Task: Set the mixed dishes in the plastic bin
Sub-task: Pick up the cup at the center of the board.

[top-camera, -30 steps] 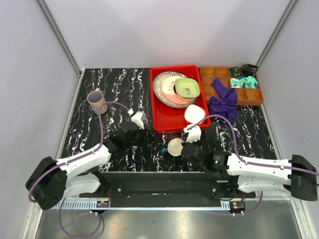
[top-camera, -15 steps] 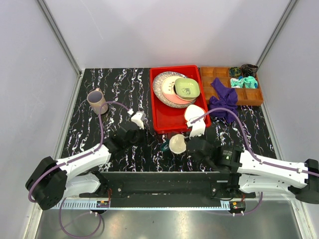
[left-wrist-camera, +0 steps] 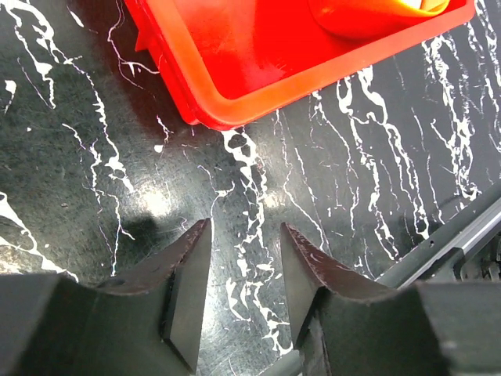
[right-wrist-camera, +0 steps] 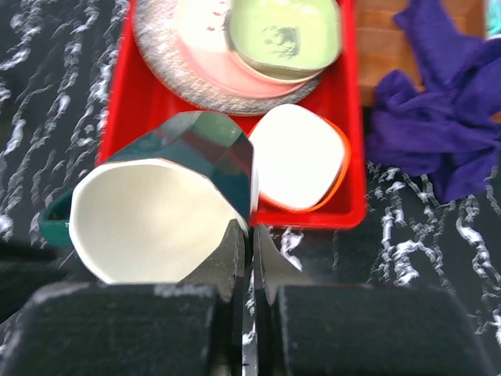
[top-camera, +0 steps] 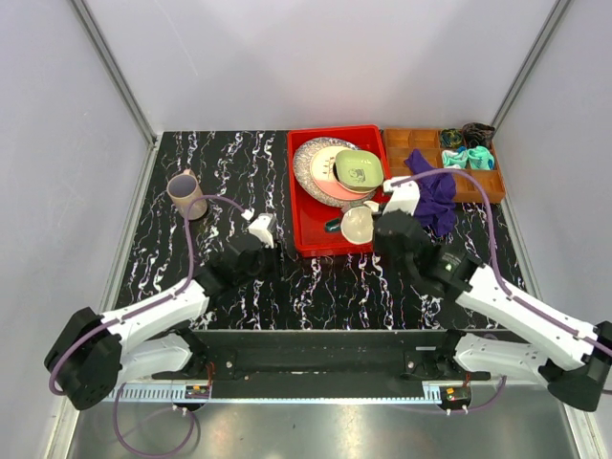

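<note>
My right gripper (top-camera: pixel 371 227) is shut on the rim of the dark green mug (top-camera: pixel 355 225) and holds it tilted over the front part of the red plastic bin (top-camera: pixel 304 234). In the right wrist view the fingers (right-wrist-camera: pixel 239 249) pinch the mug's wall (right-wrist-camera: pixel 156 211). In the bin lie the speckled grey plate (right-wrist-camera: pixel 168 63), the pink-cream plate (right-wrist-camera: pixel 215 74), the light green bowl (right-wrist-camera: pixel 283 33) and the orange-white bowl (right-wrist-camera: pixel 301 157). The mauve cup (top-camera: pixel 186 194) stands on the table at far left. My left gripper (left-wrist-camera: pixel 244 235) is open and empty above the table by the bin's corner (left-wrist-camera: pixel 227 110).
A brown compartmented tray (top-camera: pixel 397 140) with teal cloths (top-camera: pixel 469 158) stands right of the bin. A purple cloth (top-camera: pixel 430 196) hangs over its front edge. Grey walls close in the back and both sides.
My right gripper has lifted the green mug from the table in front of the bin and carried it back over the bin's front part. The left arm has barely moved.
</note>
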Tool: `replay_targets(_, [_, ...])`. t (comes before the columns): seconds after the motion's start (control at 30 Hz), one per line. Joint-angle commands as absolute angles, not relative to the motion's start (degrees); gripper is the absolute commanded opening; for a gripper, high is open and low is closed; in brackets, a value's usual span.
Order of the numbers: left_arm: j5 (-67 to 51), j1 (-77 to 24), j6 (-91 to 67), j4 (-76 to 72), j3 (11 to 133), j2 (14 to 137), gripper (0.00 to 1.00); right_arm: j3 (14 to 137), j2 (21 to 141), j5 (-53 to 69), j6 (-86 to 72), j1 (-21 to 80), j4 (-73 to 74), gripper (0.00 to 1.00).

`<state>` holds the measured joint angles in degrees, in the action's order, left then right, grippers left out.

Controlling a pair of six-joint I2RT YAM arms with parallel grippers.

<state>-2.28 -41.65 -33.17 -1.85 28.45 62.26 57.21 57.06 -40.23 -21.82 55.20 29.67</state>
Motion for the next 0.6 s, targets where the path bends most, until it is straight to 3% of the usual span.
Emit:
replay_targets(0.0, [-0.4,-41.9,-33.6,-1.8,27.9,59.3,0.45,64.1,61.5,-34.5,-18.9,49.5,22.7,0.00])
replay_targets(0.57, [2.5,-41.8,-33.5,1.6,26.4,54.2,0.48,79.8,80.9,-16.2,-16.6,39.5,23.6,0.00])
